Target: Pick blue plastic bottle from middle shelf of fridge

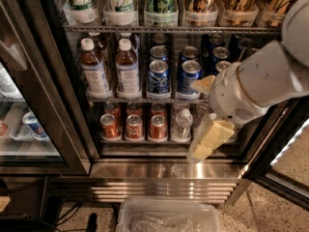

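The fridge (164, 170) stands open in front of me. Its middle shelf (145, 99) holds two brown-drink bottles at the left and blue cans (159, 76) to their right. The blue plastic bottle (128, 71) is the right one of the pair, upright, with a white cap, a dark brown drink and a pale label. The similar bottle (94, 70) with the redder drink stands to its left. My gripper (197, 120) hangs at the right of the fridge opening, in front of the middle and bottom shelves. Its cream fingers (212, 134) are apart and hold nothing. It is well right of the bottle.
The top rack carries tall cans (160, 1). The bottom rack holds orange cans (134, 127) and a water bottle (182, 124). A second glass-door cooler (29, 124) stands at the left. A clear plastic bin (166, 216) sits on the floor below. My white arm (260, 86) covers the fridge's right side.
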`<control>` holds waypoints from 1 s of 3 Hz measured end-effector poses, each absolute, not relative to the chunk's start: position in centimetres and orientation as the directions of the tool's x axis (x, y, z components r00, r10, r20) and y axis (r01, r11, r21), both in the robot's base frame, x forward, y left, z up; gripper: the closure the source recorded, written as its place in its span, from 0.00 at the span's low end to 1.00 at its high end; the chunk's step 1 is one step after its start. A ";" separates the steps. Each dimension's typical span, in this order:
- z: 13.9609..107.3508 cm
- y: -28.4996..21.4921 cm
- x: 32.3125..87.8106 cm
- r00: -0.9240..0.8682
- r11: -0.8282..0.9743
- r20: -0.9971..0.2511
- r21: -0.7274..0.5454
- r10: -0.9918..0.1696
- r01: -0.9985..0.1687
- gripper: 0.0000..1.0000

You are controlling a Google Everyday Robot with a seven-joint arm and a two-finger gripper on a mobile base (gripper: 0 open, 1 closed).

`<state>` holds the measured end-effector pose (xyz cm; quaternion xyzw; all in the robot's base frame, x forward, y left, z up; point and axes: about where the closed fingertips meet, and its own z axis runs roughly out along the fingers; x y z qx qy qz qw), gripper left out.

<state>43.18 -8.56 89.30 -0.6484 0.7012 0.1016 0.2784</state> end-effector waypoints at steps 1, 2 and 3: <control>87.5 -6.0 45.9 -0.052 0.239 -0.629 -0.216 -0.775 -0.947 0.00; 87.1 -3.4 48.9 -0.076 0.323 -0.706 -0.223 -0.704 -0.920 0.00; 87.4 -1.2 51.2 -0.083 0.381 -0.756 -0.229 -0.649 -0.896 0.00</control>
